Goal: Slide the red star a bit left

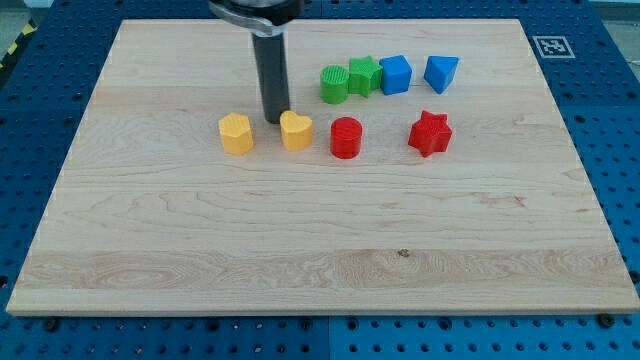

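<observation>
— Where is your rod now?

— My tip [272,121] rests on the wooden board [300,250], just up-left of the yellow heart [296,130], between it and the yellow hexagon [236,133]. I cannot tell whether it touches the heart. I have no pincer to open or clench; it is a bare rod holding nothing.

— And the red star?

— The red star [430,133] sits well to the view's right, past the red cylinder [346,137]. Above them stand the green cylinder [335,84], green star [364,75], blue cube [396,74] and blue triangle [441,72].

— Anything hidden?

— My rod's upper end is cut off at the view's top.
</observation>
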`<state>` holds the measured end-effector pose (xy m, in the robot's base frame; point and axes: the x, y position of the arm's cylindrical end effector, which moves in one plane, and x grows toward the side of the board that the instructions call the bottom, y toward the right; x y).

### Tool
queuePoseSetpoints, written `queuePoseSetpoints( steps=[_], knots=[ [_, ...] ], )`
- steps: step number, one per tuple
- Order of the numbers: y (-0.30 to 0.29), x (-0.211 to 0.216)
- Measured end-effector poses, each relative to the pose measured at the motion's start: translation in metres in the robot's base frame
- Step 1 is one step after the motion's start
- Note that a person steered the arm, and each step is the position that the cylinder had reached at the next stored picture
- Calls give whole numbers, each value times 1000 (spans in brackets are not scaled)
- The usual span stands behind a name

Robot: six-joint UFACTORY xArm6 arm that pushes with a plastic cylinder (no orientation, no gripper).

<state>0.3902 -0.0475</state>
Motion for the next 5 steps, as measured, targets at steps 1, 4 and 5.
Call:
queuePoseSetpoints(
  steps=[1,4,5],
  knots=[
    [24,5],
    [124,-9],
    [167,-9]
  ],
)
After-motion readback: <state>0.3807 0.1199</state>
